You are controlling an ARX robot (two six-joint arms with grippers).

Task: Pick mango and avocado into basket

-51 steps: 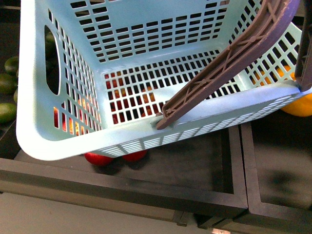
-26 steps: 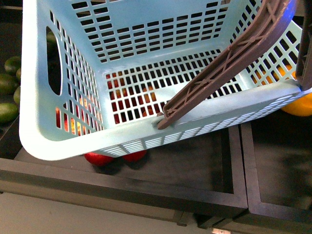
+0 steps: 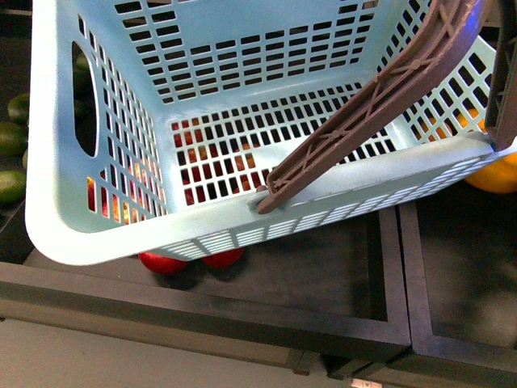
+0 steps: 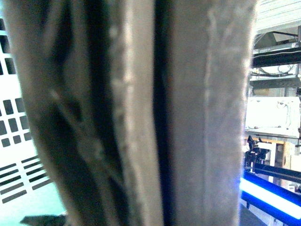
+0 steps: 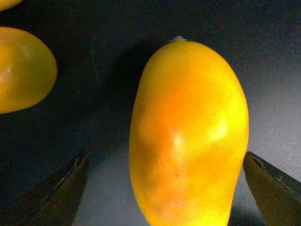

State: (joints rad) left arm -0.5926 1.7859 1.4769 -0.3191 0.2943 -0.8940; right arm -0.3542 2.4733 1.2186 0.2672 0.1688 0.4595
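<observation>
1. Front view: the basket (image 3: 105, 234) is filling the upper frame, with an avocado (image 3: 11, 137) lying at the left edge.
2. Right wrist view: the right end effector (image 5: 164, 157) is gaping wide around the mango (image 5: 188, 132), centre frame.
3. Left wrist view: a blurred handle (image 4: 141, 113) is filling the frame; I cannot tell the left end effector's grip.

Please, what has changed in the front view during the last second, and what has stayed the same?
The basket swung slightly right, then back left, ending about where it began. Nothing was visibly grasped or released. The handle lies across it as before, and the red fruit underneath, the green fruit beside it and the dark crates stayed put.
</observation>
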